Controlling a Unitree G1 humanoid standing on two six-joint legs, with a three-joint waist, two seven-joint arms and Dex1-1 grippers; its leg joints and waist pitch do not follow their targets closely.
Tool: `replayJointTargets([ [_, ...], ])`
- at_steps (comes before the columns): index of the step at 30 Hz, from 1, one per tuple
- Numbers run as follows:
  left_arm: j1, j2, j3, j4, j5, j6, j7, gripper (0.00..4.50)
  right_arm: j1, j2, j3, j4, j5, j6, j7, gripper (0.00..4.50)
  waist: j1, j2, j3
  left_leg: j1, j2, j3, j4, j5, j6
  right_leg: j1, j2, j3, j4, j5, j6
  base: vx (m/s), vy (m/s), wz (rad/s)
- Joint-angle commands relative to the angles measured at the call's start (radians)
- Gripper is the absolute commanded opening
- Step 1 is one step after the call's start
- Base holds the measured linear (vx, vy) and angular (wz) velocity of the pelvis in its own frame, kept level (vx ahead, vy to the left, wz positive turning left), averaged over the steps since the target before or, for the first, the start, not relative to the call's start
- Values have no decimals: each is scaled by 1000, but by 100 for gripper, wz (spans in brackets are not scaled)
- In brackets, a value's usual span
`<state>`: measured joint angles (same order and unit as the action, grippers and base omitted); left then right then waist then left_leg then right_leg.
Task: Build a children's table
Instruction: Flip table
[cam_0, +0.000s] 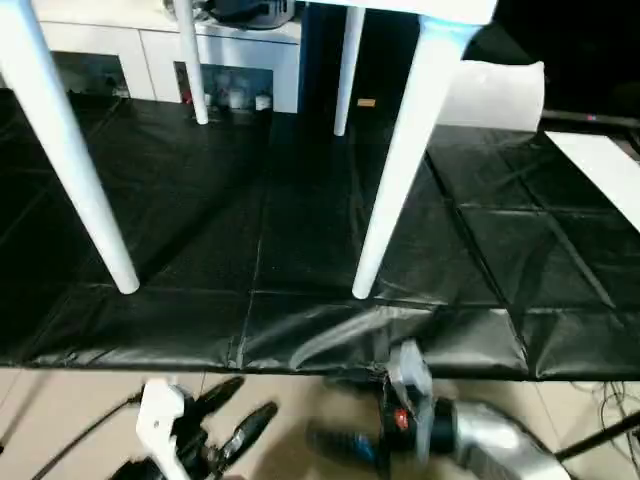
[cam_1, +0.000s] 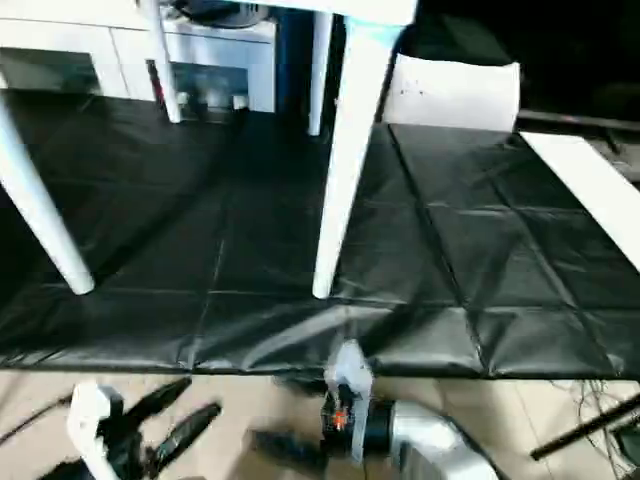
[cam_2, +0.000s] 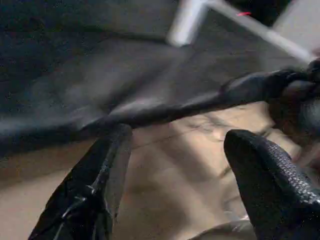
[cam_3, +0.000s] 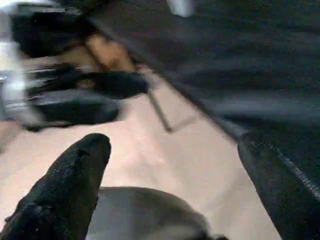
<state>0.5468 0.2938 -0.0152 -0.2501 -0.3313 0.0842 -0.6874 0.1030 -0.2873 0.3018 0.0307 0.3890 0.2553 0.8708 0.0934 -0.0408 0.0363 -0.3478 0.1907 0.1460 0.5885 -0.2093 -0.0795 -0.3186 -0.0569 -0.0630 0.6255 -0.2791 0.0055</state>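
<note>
Standing upright on the black-covered worktop (cam_0: 300, 260): one children's table (cam_0: 400, 150), all four white legs fitted, feet on the cover. Left claw (cam_0: 235, 410): fingers apart, empty, low over the floor (cam_0: 60, 410) before the worktop's front edge. Right claw (cam_3: 170, 170): fingers wide apart, empty, beside it. White cabinet (cam_0: 150, 50) behind.

Left gripper (cam_0: 240, 415): two slim black tapered fingers on a white plastic mount, thin black cable trailing off it. Fingertip pads (cam_2: 272, 170) have fine knurled texture. Right forearm (cam_0: 495, 440): rounded silver shell, black wrist collar, small red mark beside it, grey-white bracket on top. Right gripper (cam_3: 170, 175): same black textured fingers.
</note>
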Motion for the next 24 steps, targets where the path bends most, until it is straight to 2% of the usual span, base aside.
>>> replayJointTargets([
  [1,-26,-23,3,9,26,-1,63,331,2,28,-55,1,18,15,-75,450,-2,15,-16,8,58,-13,-95,-307,-10,-11,-88,66,-98,-178,-148,0,0,0],
  [2,-27,-25,3,10,25,-3,64,331,4,29,-56,-1,19,15,-77,450,-2,14,-17,4,57,-13,-97,-301,-10,-7,-87,64,-95,-161,-147,0,0,0],
  [4,-61,-42,8,22,19,-22,73,331,30,50,-64,-27,23,11,-110,450,0,14,-25,-2,58,-15,-94,-234,-1,2,-85,59,-85,-58,-141,0,0,0],
  [5,-81,-39,4,27,25,-13,76,331,37,52,-65,-31,23,9,-114,450,-1,25,-31,-5,55,-15,-82,-108,13,-3,-77,58,-73,117,-150,0,0,0],
  [6,-96,-40,1,30,21,-7,72,331,43,53,-65,-33,21,8,-117,450,-5,20,-38,-12,44,-11,-61,82,54,-6,-65,51,-52,368,-174,0,0,0],
  [7,-107,-41,-2,30,22,2,74,331,51,54,-62,-34,17,3,-118,450,-6,17,-49,-16,35,-10,-46,194,80,-7,-58,45,-37,506,-186,0,0,0],
  [8,-114,-37,-7,32,31,10,79,331,55,56,-60,-32,13,1,-122,450,-8,19,-60,-31,19,-5,-22,418,144,-30,-42,26,-16,745,-217,0,0,0],
  [9,-117,-36,-8,33,35,13,81,331,56,56,-59,-32,12,0,-123,450,-9,13,-67,-43,4,1,-10,489,170,-37,-37,19,-12,836,-228,-78,5,-3],
  [10,-129,-37,-13,48,46,16,92,331,60,64,-61,-29,3,-2,-132,450,-15,11,-96,-74,-26,-2,16,606,233,-57,-21,-5,10,1047,-237,-78,5,-3],
  [11,-134,-40,-17,57,49,11,95,331,61,68,-64,-28,0,0,-137,450,-14,17,-98,-77,-26,-2,18,551,241,-69,-28,-9,-3,1020,-238,-123,7,0],
  [12,-139,-39,-20,70,52,4,89,331,61,70,-66,-27,-2,-1,-140,450,-19,15,-85,-83,-11,6,2,288,246,-90,-50,-12,-45,753,-253,-157,11,6],
  [13,-145,-36,-23,89,56,-6,80,331,61,71,-66,-25,-4,-3,-141,450,-19,27,-72,-78,1,7,-12,90,230,-97,-60,-17,-74,499,-264,-157,11,6],
  [14,-153,-32,-26,115,61,-15,72,331,59,70,-64,-22,-7,-7,-142,450,-24,27,-44,-32,21,11,-17,-369,136,-101,-75,-20,-123,-139,-224,-227,23,3],
  [15,-170,-29,-27,166,69,-35,61,331,51,65,-57,-9,-20,-14,-139,450,-32,34,-14,14,26,5,-5,-586,61,-131,-76,-44,-159,-476,-151,-228,55,-12],
  [16,-183,-28,-29,209,80,-39,62,331,41,60,-49,8,-32,-18,-134,450,-53,78,36,-40,63,-5,-122,-959,-74,-48,11,-190,-99,-690,28,-228,55,-12],
  [17,-183,-28,-29,211,81,-39,62,331,41,60,-49,9,-33,-18,-133,450,23,69,15,-217,72,29,-210,-1049,-114,118,-3,-112,224,-426,-29,0,0,0],
  [18,-187,-28,-31,226,86,-37,66,331,37,58,-45,17,-38,-19,-130,450,155,93,14,-271,-5,187,-221,-1087,-178,125,47,-136,233,-412,-48,0,0,0],
  [19,-194,-39,-31,259,77,-37,59,331,24,64,-44,57,-35,-8,-125,450,151,72,-16,-266,12,196,-191,-854,-162,144,17,-54,238,-577,-32,0,0,0],
  [20,-195,-40,-32,264,75,-36,59,331,22,66,-45,64,-35,-5,-125,450,48,-65,-39,41,52,65,237,-267,-130,-158,-174,53,-42,-1214,76,41,-208,19],
  [21,-204,-37,-45,294,81,-28,49,331,10,72,-37,114,-48,-14,-116,450,63,-40,-22,-39,-24,-3,161,-79,-13,-60,-113,138,-127,-1073,87,131,-129,26],
  [22,-213,-29,-60,322,91,-18,38,331,-1,76,-26,164,-65,-29,-106,450,114,19,32,-58,8,-68,143,17,27,-30,-155,172,-135,-731,-60,131,-129,26],
  [23,-225,-31,-68,361,96,13,43,331,-16,82,-18,218,-79,-31,-104,450,118,13,29,-40,3,-69,118,-22,10,-23,-116,162,-113,-677,-82,-85,72,35],
  [24,-227,-32,-69,368,98,15,45,331,-18,83,-17,226,-82,-32,-106,450,120,32,18,15,28,-59,61,-202,-20,-32,-100,118,-97,-622,-166,-94,72,26],
])
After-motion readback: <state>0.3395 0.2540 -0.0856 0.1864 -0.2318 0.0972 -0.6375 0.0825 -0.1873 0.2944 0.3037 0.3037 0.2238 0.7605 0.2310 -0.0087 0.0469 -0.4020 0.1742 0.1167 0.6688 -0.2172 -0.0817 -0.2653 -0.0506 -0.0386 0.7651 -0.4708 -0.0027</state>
